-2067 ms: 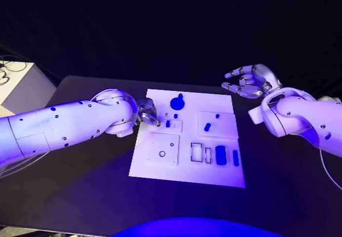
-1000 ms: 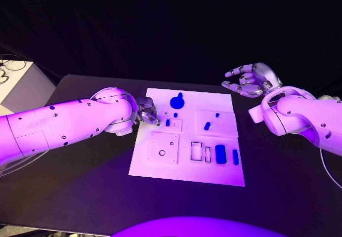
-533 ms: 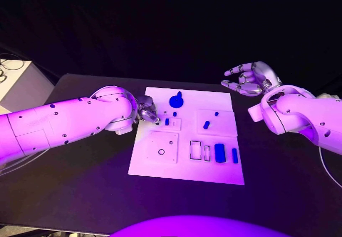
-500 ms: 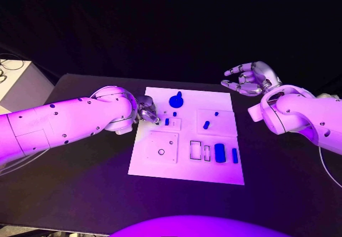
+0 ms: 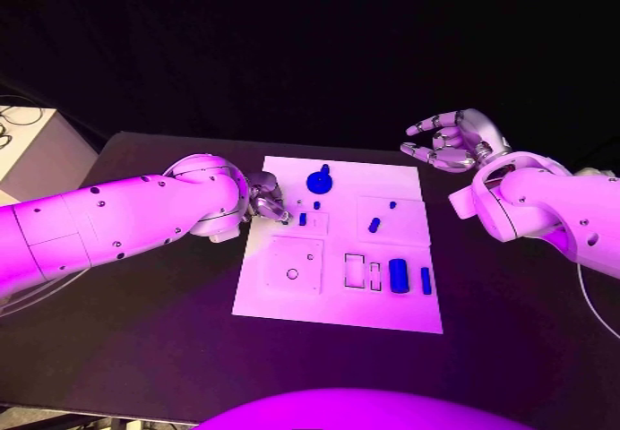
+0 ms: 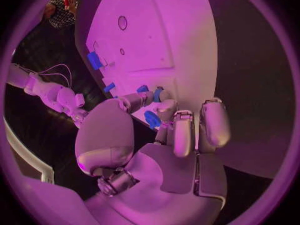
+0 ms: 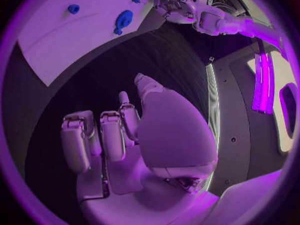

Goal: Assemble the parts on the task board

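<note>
Desk (image 5: 155, 331) black, carrying white task board (image 5: 339, 309) in its middle, long side running away from the robot. Left arm (image 5: 104, 224) comes across to the board's left edge at the far half; left hand (image 5: 268, 202) sits at that edge with fingers curled down, and the left wrist view shows a small blue part (image 6: 152, 119) pinched at its fingertips, just over the board's edge. Right arm (image 5: 549, 210) raised off the board's far right corner; right hand (image 5: 455, 143) released, fingers spread and loosely curved, palm sideways, holding nothing, well apart from the board. On the board: round blue knob part (image 5: 319, 183) near the far edge, short blue peg (image 5: 374, 225) in the square plate on the right, two blue bars (image 5: 400, 276) beside two empty slots near the right front, tiny blue piece (image 5: 303, 219) just beside the left hand. Square plate with a round hole (image 5: 293, 273) at left front.
</note>
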